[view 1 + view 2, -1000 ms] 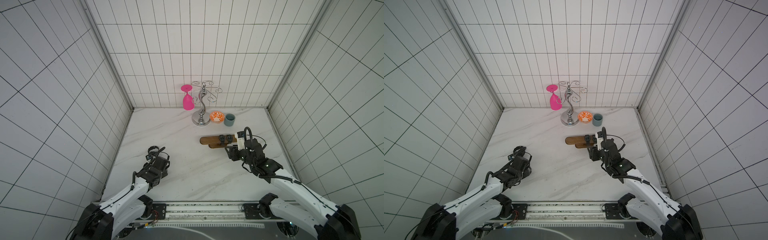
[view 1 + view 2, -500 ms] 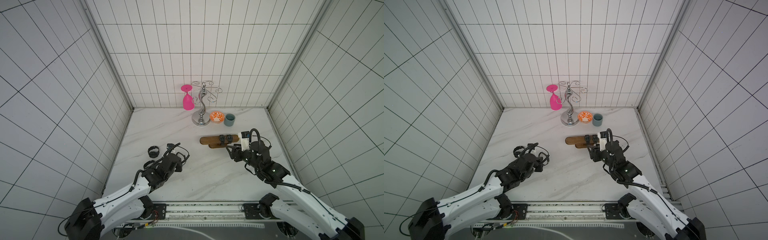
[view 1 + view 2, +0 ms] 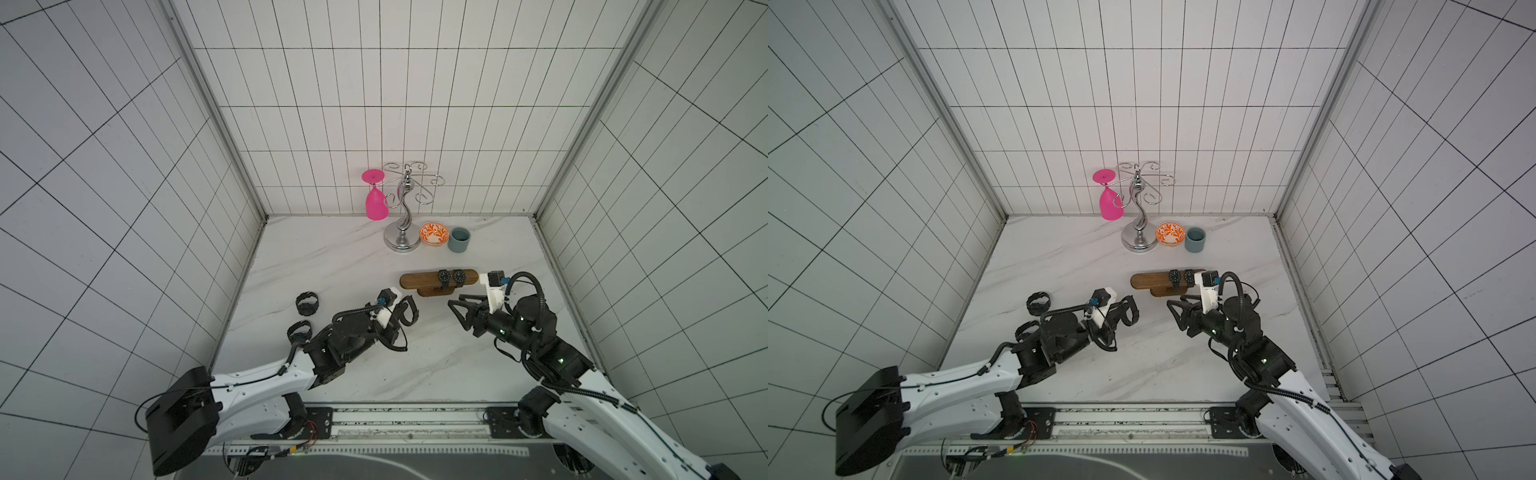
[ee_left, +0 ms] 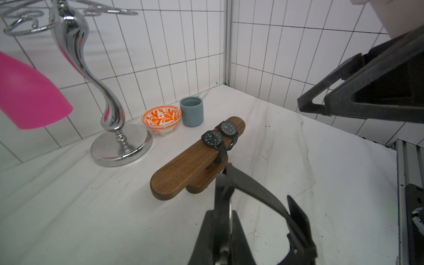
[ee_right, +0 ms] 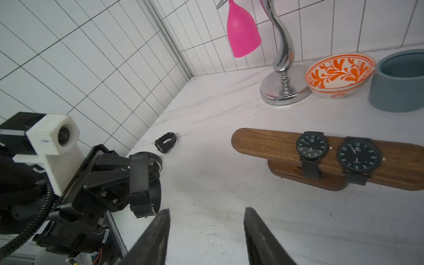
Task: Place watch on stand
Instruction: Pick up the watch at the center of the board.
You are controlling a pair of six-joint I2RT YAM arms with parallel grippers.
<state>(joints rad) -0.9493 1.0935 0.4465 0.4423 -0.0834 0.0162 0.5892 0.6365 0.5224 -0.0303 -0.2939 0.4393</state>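
The watch hangs as a loop, its strap pinched in the left hand, just short of the stand's bare rounded end. The carry looks nearly done; next the loop must slip over that end. The right hand hovers open and empty nearby, with bare surface between.

Both top views look steeply down from above the arm bases, covering the whole white marble tabletop. The 2 wrist views sit low and close, facing the tiled back wall; both share the long brown wooden bar stand and the chrome curly-armed rack.
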